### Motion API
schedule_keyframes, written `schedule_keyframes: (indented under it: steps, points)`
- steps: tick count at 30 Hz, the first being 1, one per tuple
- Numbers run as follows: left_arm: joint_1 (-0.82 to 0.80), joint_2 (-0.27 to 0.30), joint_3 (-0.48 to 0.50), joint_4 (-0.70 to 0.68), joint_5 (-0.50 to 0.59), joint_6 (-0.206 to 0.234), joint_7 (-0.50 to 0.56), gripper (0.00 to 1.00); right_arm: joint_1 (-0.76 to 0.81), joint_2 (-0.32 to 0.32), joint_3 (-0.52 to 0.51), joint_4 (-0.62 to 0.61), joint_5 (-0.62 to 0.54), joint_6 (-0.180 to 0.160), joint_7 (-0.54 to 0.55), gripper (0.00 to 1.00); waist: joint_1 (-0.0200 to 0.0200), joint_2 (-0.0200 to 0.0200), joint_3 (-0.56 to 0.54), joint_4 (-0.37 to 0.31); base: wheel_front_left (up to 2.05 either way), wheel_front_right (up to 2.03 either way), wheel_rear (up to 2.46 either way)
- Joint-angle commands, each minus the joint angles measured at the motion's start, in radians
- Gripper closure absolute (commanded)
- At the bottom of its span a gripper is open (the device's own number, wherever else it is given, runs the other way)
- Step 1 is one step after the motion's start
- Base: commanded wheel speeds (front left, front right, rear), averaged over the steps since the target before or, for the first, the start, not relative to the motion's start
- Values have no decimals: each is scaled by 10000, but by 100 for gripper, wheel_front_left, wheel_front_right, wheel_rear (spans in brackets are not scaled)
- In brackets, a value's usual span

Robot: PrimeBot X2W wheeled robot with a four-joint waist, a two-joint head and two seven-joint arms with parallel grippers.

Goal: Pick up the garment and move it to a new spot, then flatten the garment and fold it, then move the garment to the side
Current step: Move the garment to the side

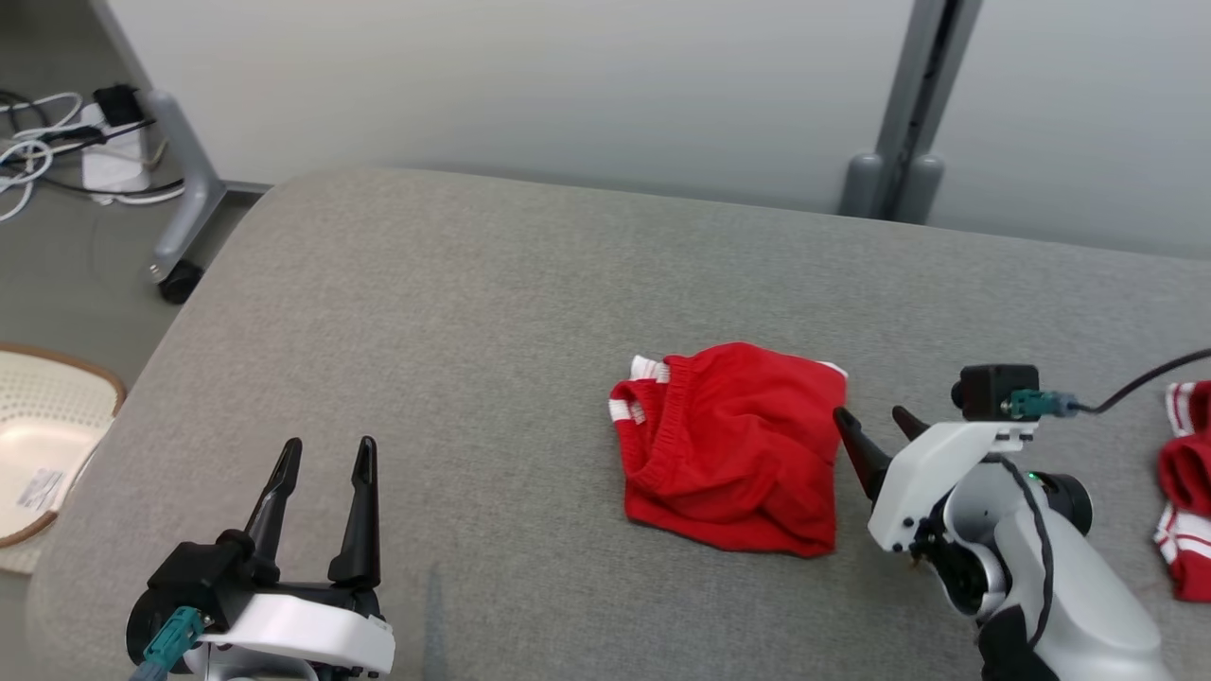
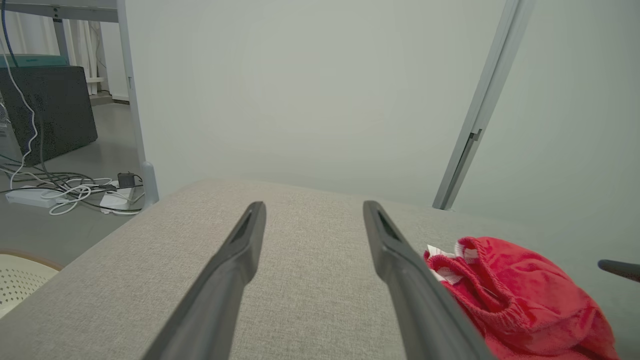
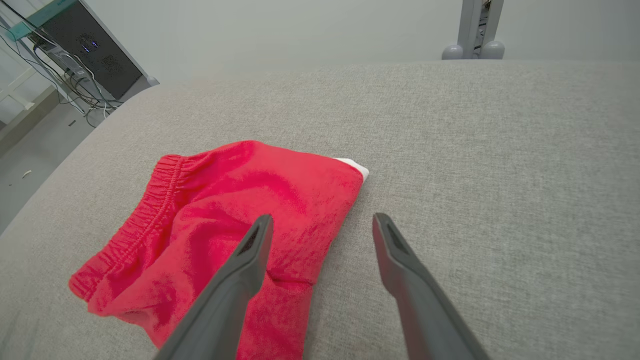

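- While the red garment (image 1: 728, 449) sits bunched up right of centre on the grey table top, both grippers are empty.
- right gripper (image 1: 868, 414): fingers spread wide, right at the garment's right edge, gripping nothing.
- left gripper (image 1: 330, 442): wide open too, near left, well apart from it.
- another red piece (image 1: 1187, 482) lies at the right edge.

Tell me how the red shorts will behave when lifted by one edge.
The red shorts will probably flop and unfold: they lie crumpled in soft folds. They look light, thin knit cloth. The gathered waistband may stretch if pinched. Pushed on the grey woven surface they would likely bunch rather than slide.
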Motion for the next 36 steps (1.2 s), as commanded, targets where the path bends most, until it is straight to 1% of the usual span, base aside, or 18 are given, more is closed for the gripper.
schedule_keyframes:
  steps: [1, 6, 11, 14, 15, 16, 21, 26, 30, 36]
  points:
    - [-154, 36, -6, -17, -65, 31, -40, 0, -122, -41, -59, 83, 75, 2, 60, 0, 0, -1, 112, 197, 0, 0, 0]
    - [-248, 36, -116, -57, -198, 83, -40, 0, -737, 27, -645, 1251, 790, 3, 1157, 0, 0, -1, 364, 614, 0, 0, 0]
    - [-273, 35, -107, -59, -274, 109, -40, 0, -1124, 93, -1040, 2256, 1214, 3, 1849, 0, 0, -1, 546, 880, 0, 0, 0]
    - [-326, 36, -83, -38, -279, 96, -40, 0, -1211, 151, -1101, 2766, 1404, 2, 2132, 0, 0, -1, 585, 961, 0, 0, 0]
    - [-333, 36, -78, -30, -278, 95, -40, 0, -1218, 167, -1092, 2916, 1399, 0, 2173, 56, 0, -1, 585, 973, 0, 0, 0]
    - [-333, 36, -72, -20, -275, 95, -40, 0, -1248, 182, -1080, 3014, 1391, 0, 2123, 100, 0, -1, 579, 979, 0, 0, 0]
    - [-294, 36, -23, -29, -213, 119, -40, 0, -1469, 176, -864, 2931, 1471, 2, 1587, 100, 0, -1, 510, 868, 0, 0, 0]
    - [-245, 36, -25, -65, -115, 79, -40, 0, -1531, 185, -472, 2508, 1533, 2, 745, 100, 0, -1, 353, 478, 0, 0, 0]
    - [-231, 36, -67, -143, 8, 41, -40, 0, -1301, 117, -171, 2106, 1719, 2, 310, 100, 0, -1, 192, -77, 0, 0, 0]
    - [-177, 38, -189, -216, 98, -38, -40, 0, -789, -188, 331, 1264, 2055, 2, 2, 100, 0, -1, -14, -1281, 0, 0, 0]
